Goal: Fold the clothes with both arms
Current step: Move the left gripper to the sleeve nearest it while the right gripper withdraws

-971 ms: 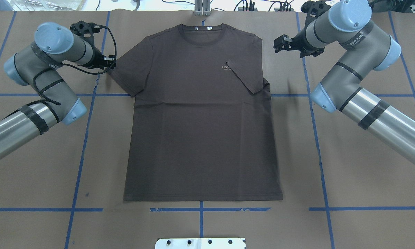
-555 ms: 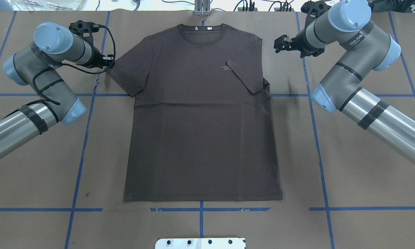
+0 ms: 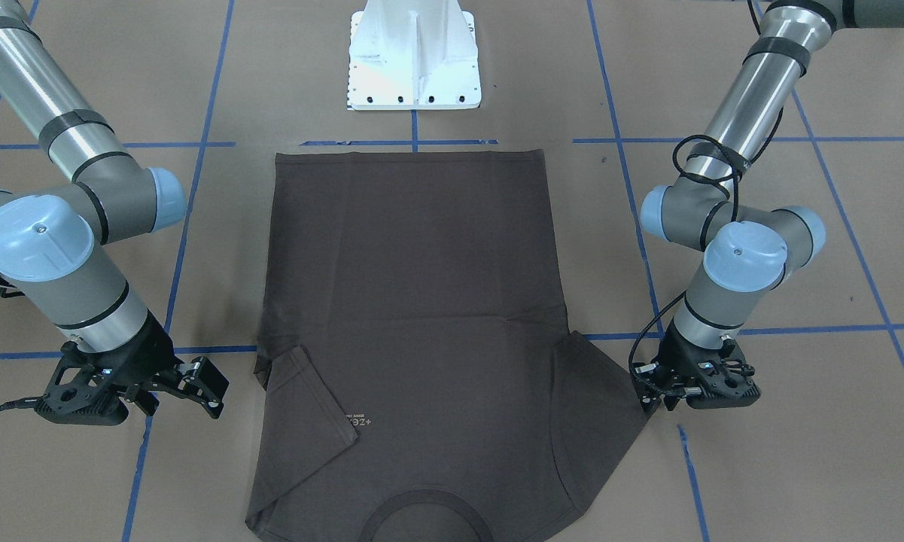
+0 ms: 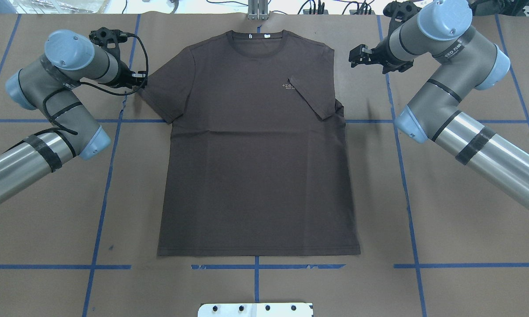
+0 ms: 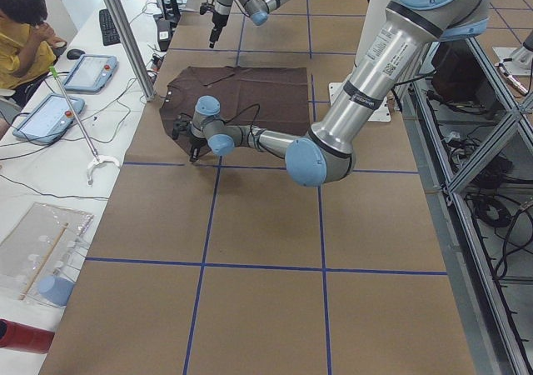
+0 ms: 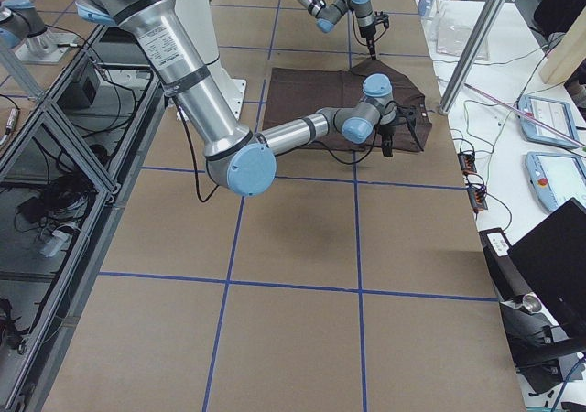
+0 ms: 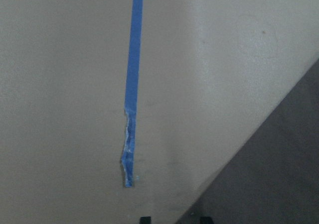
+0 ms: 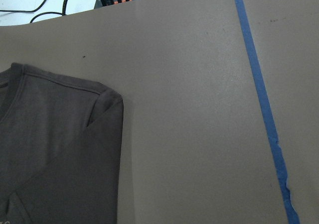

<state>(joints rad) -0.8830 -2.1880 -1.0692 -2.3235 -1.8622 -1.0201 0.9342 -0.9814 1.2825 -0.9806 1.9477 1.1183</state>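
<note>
Brown-papered counter (image 4: 48, 211) gridded in blue tape. Dark T-shirt (image 4: 255, 176) laid flat at centre, hem near, collar far, one sleeve already folded inward. Left claw (image 4: 142, 80) low at the spread sleeve's edge, fingers apart, seemingly poised to pinch it. Right claw (image 4: 355, 55) open, just clear of the far shoulder.

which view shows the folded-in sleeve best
The overhead exterior view: the folded sleeve lies flat across the T-shirt, its whole outline visible beside the chest lettering. The front-facing view shows it well too, but upside down near the frame's bottom. The right wrist view catches only its shoulder end; the side views show it tiny.
</note>
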